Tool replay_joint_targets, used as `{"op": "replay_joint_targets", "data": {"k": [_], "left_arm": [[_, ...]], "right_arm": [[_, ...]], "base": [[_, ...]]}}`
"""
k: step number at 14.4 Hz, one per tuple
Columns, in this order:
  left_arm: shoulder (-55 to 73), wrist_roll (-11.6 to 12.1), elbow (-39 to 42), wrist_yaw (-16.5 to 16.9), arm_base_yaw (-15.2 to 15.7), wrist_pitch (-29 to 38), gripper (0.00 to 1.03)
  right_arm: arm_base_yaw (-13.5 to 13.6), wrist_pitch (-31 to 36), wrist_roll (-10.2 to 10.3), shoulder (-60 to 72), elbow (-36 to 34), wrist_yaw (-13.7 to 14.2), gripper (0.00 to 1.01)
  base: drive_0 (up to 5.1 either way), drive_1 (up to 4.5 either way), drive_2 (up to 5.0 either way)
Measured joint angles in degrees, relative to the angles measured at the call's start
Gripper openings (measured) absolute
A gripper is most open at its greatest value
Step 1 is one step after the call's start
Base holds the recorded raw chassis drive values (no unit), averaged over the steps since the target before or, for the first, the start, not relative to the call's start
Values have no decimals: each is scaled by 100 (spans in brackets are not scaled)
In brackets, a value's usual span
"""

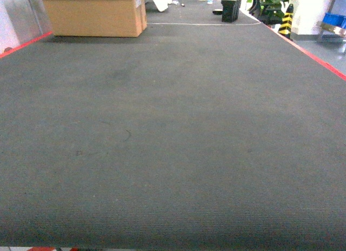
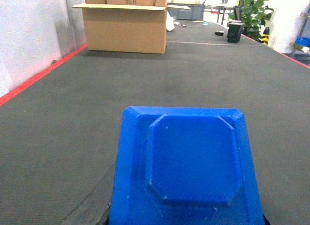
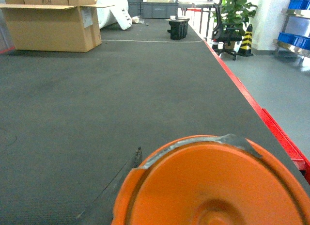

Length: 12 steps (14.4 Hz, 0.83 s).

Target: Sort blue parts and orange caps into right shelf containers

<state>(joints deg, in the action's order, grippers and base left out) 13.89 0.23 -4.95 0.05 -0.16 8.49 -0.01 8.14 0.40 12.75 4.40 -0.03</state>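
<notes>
A blue part (image 2: 186,162), a square moulded block with a raised octagonal face, fills the bottom of the left wrist view just above the dark carpet. It sits where my left gripper's jaws are and hides them. An orange cap (image 3: 213,186) with a round face and a strip of grey tape on its rim fills the bottom of the right wrist view. It covers my right gripper's jaws in the same way. Blue totes (image 3: 296,4) stand on a metal shelf far off to the right. Neither arm shows in the head view.
Dark grey carpet (image 1: 173,132) stretches ahead, edged by a red stripe (image 3: 271,123) on the right and another along the left wall (image 2: 29,36). A large cardboard box (image 1: 94,13) stands far left. A black crate (image 1: 231,10), a plant (image 3: 237,7) and a yellow-black cone (image 3: 247,38) stand far right.
</notes>
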Motion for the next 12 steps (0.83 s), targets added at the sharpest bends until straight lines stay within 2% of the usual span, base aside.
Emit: {"op": "replay_joint_targets", "data": {"k": [2, 3, 4, 5, 12], "left_arm": [[-179, 0, 105, -2, 4, -70, 42], [-273, 0, 160, -4, 4, -101, 42], [-511, -2, 166, -9, 4, -424, 42], [-953, 0, 236, -4, 9, -929, 42], [-1331, -2, 431, -4, 11, -894, 42]], "right_arm": [[0, -83, 0, -162, -107, 0, 44], [0, -568, 0, -509, -105, 2, 44], [0, -909, 0, -942, -199, -2, 44], [0, -813, 0, -1062, -210, 0, 44], [0, -852, -2, -1246, -365, -2, 44]], "base": [[0, 0, 0], [0, 0, 0], [0, 0, 0], [0, 0, 0], [0, 0, 0]]}}
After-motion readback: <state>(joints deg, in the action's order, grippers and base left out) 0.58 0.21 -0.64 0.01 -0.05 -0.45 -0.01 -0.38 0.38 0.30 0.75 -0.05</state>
